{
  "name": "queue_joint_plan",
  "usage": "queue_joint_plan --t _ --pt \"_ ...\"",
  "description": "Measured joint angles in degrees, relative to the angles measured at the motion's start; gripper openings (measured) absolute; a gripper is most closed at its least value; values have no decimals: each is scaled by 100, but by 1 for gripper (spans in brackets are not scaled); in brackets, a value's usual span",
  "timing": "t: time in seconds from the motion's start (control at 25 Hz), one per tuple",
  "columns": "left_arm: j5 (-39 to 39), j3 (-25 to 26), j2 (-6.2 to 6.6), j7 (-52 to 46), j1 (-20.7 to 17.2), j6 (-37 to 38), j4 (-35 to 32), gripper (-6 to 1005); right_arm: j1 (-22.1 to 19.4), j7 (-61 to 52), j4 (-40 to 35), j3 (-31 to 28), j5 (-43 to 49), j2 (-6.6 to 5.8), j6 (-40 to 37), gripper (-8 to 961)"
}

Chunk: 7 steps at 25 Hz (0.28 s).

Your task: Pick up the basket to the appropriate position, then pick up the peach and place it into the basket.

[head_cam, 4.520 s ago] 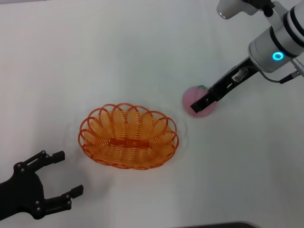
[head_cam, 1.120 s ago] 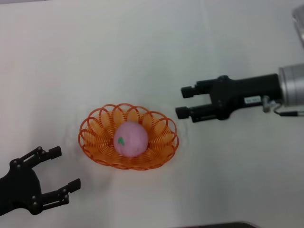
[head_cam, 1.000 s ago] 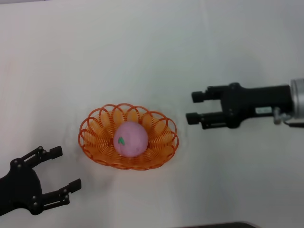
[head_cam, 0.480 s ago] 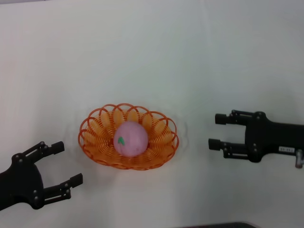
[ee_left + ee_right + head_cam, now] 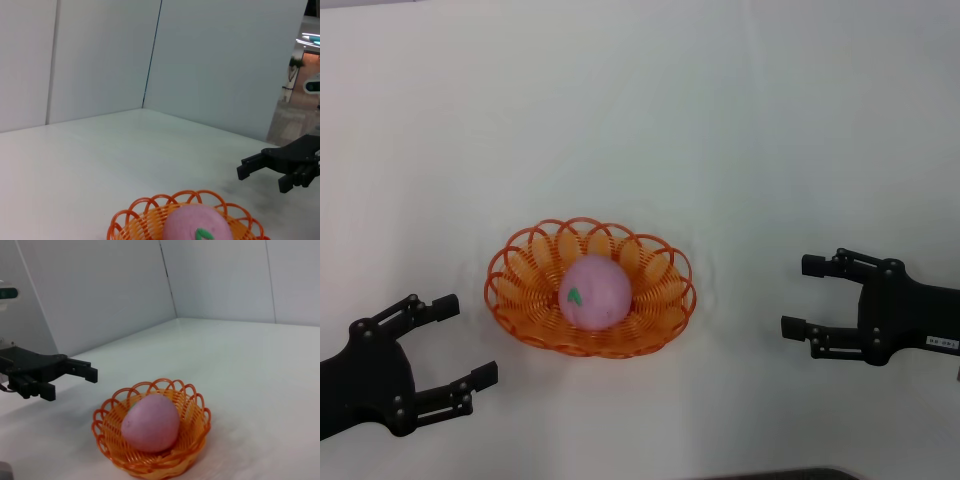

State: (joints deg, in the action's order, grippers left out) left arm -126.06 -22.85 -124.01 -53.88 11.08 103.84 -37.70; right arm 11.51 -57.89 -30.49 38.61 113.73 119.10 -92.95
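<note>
The orange wire-loop basket (image 5: 525, 262) sits on the white table, left of centre. The pink peach (image 5: 594, 291) with its green leaf mark lies inside it. Both also show in the left wrist view, basket (image 5: 131, 221) and peach (image 5: 192, 224), and in the right wrist view, basket (image 5: 197, 429) and peach (image 5: 151, 422). My left gripper (image 5: 462, 341) is open and empty at the near left, apart from the basket. My right gripper (image 5: 801, 296) is open and empty at the right, well apart from the basket.
The white table (image 5: 640, 120) stretches around the basket. Pale wall panels (image 5: 100, 55) stand behind it in the wrist views. The right gripper shows far off in the left wrist view (image 5: 260, 167), the left gripper in the right wrist view (image 5: 75, 377).
The peach went from beside the basket, in my right gripper, into the basket. My right gripper let go and has drawn back to the right and nearer. The left gripper barely moved.
</note>
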Motion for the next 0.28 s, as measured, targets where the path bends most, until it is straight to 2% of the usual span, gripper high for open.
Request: queue_joint_plan --t 0.28 --pt "9 0 0 -62 -6 -13 0 903 8 -1 5 -125 1 13 29 905"
